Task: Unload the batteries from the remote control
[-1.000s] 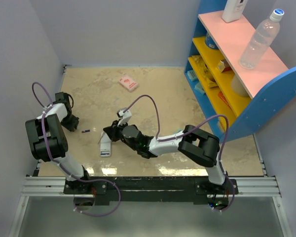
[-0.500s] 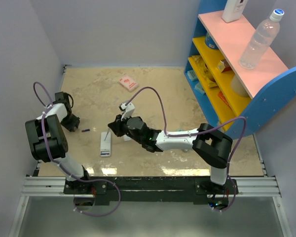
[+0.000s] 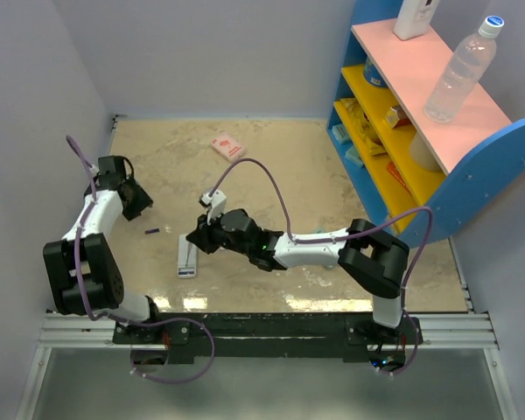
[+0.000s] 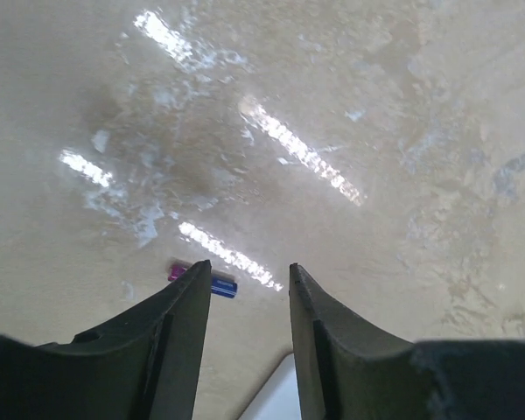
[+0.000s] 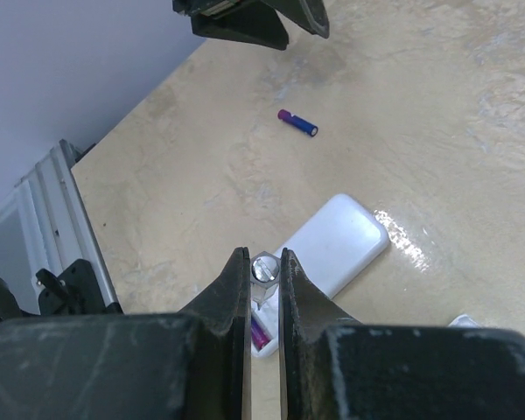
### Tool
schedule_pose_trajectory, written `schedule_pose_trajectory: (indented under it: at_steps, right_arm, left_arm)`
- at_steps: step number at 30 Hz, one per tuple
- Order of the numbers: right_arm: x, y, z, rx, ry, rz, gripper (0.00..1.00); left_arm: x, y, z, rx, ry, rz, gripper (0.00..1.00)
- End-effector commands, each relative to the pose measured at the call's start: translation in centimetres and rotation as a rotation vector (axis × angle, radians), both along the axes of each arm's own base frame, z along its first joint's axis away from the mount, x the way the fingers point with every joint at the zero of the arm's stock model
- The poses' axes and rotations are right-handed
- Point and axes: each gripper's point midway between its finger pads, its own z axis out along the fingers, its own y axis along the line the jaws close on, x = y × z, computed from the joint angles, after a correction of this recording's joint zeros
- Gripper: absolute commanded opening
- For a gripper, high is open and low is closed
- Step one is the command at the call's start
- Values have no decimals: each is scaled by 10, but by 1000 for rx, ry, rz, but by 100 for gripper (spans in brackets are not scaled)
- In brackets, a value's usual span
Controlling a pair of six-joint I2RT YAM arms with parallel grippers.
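A pink packet (image 3: 227, 146) lies flat toward the back of the beige table (image 3: 289, 166). A blue shelf (image 3: 486, 175) stands at the right. On its pink top stand a clear bottle (image 3: 459, 70) and, farther back, a white container (image 3: 415, 17).

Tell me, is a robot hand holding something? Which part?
The right hand pinches what looks like a long, thin tool at its silvery end, above the remote control. The left hand is open, holding nothing.
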Motion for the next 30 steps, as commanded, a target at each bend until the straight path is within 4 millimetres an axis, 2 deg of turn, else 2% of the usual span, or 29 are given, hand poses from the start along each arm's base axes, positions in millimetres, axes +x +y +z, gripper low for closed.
schedule_pose_trajectory:
  at_steps: [1,6,16,20,27,29,30]
  right_arm:
    - [-6,4,6,19,-23,30,0]
    - [-4,2,-4,-25,-43,32,0]
    - [2,-10,-19,-57,-36,-29,0]
    - [6,-14,-19,-35,-20,-75,0]
    - [10,-21,-10,28,7,-157,0]
    - [4,-18,-10,49,12,-184,0]
    - [7,-20,-9,53,-2,-236,0]
  left_arm:
    - [0,-33,-2,-51,-38,-169,46]
    - [-9,-65,-19,-72,20,-262,45]
    - [-22,-105,-45,-152,91,-373,42]
    - [-30,-123,-53,-164,127,-411,41]
    - [-35,-157,-55,-206,132,-482,39]
    - [-29,-174,-48,-251,92,-530,39]
    - [-25,-180,-42,-265,72,-545,39]
